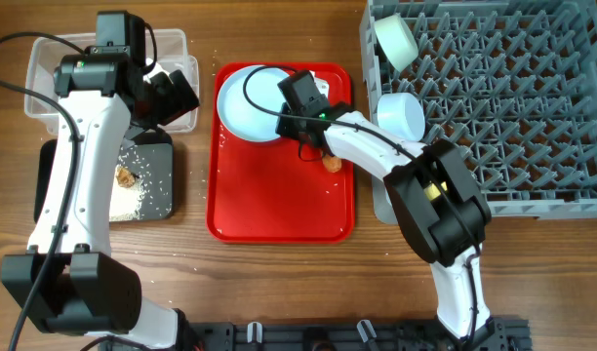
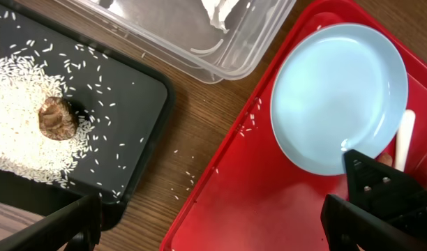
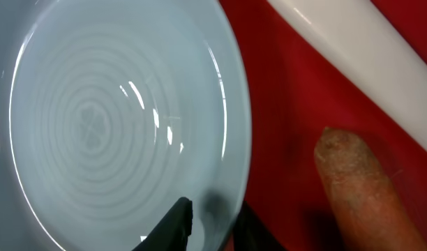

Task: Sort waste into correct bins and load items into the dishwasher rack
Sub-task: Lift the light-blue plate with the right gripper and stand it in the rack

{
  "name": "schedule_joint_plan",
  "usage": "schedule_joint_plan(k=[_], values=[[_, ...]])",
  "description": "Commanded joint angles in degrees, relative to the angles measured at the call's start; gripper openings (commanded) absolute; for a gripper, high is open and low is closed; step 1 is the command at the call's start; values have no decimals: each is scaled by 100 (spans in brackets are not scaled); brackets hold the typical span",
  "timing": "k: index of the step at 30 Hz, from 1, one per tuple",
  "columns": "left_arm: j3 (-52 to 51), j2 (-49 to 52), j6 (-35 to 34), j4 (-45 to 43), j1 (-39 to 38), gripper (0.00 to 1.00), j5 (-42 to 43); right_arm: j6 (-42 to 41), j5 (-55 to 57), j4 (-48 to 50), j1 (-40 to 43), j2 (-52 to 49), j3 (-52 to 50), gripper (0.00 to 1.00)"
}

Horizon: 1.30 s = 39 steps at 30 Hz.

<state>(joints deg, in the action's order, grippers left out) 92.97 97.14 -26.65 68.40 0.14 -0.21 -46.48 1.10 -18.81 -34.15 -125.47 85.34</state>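
The light blue plate point(image 1: 250, 102) lies at the back of the red tray, also in the left wrist view point(image 2: 339, 90) and the right wrist view point(image 3: 95, 118). My right gripper point(image 3: 217, 226) straddles its right rim, one finger over the plate and one outside, with a gap showing; it also shows overhead point(image 1: 294, 102). The white spoon point(image 3: 367, 56) and the carrot point(image 3: 360, 188) lie beside it on the tray. My left gripper point(image 2: 213, 230) is open and empty to the left of the red tray. The pale green bowl point(image 1: 396, 39) and light blue bowl point(image 1: 401, 114) sit in the grey rack point(image 1: 533, 117). The yellow cup is partly visible in the rack behind my right arm; the red wrapper is out of view.
The black tray point(image 2: 140, 90) holds rice point(image 2: 18, 97) and the brown scrap point(image 2: 56, 117). The clear tub point(image 2: 220, 63) behind it holds white tissue point(image 2: 217, 10). Rice grains lie scattered on the wood between the trays. The red tray point(image 1: 269, 205) is bare at the front.
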Motion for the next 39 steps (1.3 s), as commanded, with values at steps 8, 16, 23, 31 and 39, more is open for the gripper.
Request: schedule_joint_plan(k=[8,16,23,31,39], values=[[90,-103,92,2,-20,100,-118,1547,-181,-1825,286,365,911,4],[90,-103,92,2,-20,100,-118,3639,1587,-2122,590,2970,1036,4],[90,-103,92,2,-20,100,-118,5132,6234,-2330,1082,4057,1032,4],[90,-103,92,2,-20,100,-118,7453,5355,-413,2542,3001,957,4],[90,-103,92,2,-20,100,-118,8118,5130,809,2540,1534,957,4]])
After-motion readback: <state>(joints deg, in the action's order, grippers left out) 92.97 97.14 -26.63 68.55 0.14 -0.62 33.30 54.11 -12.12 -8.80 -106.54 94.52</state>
